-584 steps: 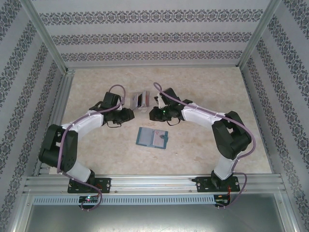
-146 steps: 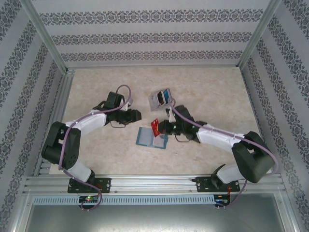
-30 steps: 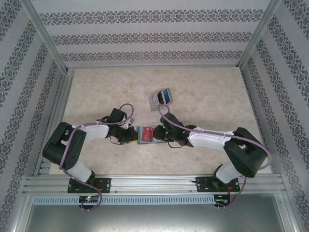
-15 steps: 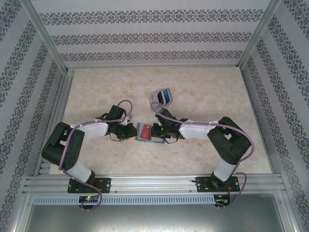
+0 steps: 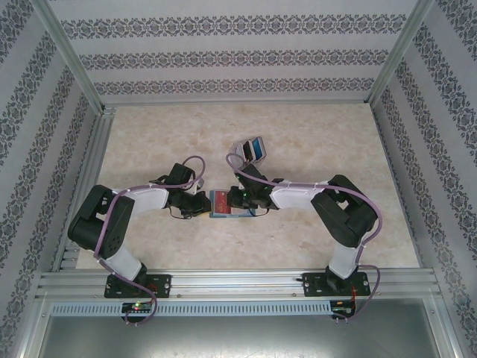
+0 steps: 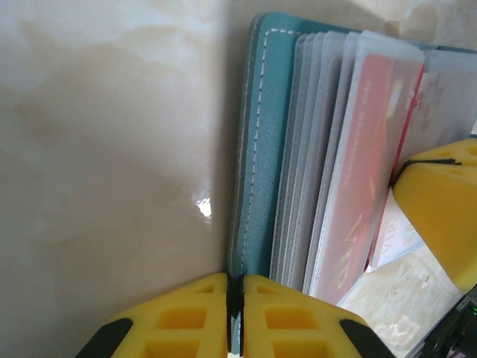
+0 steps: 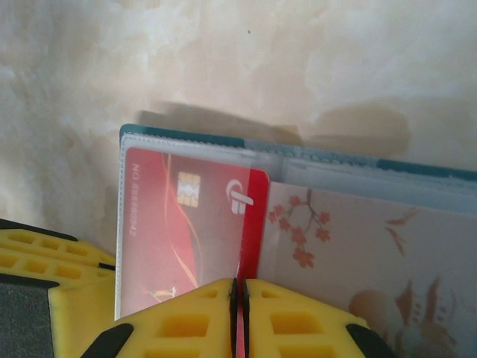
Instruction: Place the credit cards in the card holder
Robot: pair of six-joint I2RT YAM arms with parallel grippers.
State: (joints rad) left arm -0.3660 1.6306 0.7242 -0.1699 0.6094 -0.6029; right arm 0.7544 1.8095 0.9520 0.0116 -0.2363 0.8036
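Card holder (image 5: 226,206) lies open on table (image 5: 320,142), mid-front, between my two grippers. Red card (image 7: 186,224) sits mostly inside one clear sleeve of holder, chip side up, narrow strip of one edge outside. My right gripper (image 7: 238,313) has fingers pressed together, pinching that exposed edge. My left gripper (image 6: 235,317) is clamped on rim of teal cover, clear sleeves fanned up just beside it. Farther back, clear stand (image 5: 250,149) with more cards, well apart from holder

Patterned walls (image 5: 223,60) — pale marbled tabletop (image 5: 320,134)
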